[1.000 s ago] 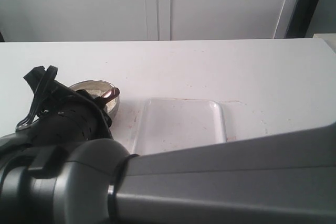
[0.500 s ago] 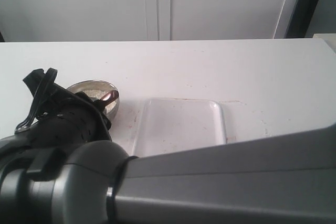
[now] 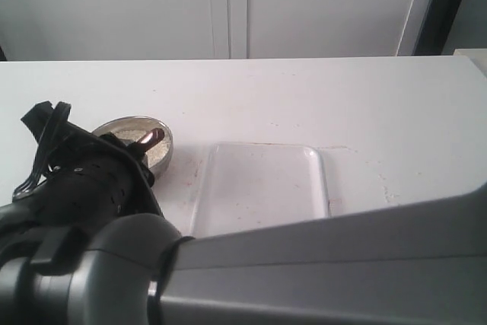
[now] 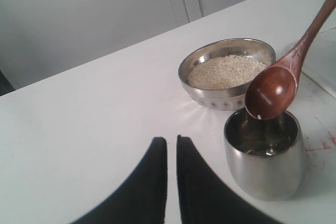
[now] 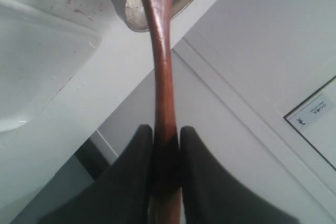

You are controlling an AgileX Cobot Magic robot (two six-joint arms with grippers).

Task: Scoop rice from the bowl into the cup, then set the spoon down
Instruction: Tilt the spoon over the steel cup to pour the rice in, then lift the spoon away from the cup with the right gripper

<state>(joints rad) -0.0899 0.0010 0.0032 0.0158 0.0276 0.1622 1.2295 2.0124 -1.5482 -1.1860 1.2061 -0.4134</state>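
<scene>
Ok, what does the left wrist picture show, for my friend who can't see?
A dark reddish-brown wooden spoon hangs tilted, its oval head over a small shiny steel cup. Beyond it stands a wide ribbed steel bowl of off-white rice, all on a white table.

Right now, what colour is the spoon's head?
Dark reddish-brown, glossy wood; the spoon shows best in the left wrist view.

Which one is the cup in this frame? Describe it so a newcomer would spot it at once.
On the white table, find the wide steel bowl holding rice. The cup stands right beside it, under the head of the wooden spoon. It is the narrower, shiny vessel with smooth, bulging sides, where the bowl is broad and shallow.
</scene>
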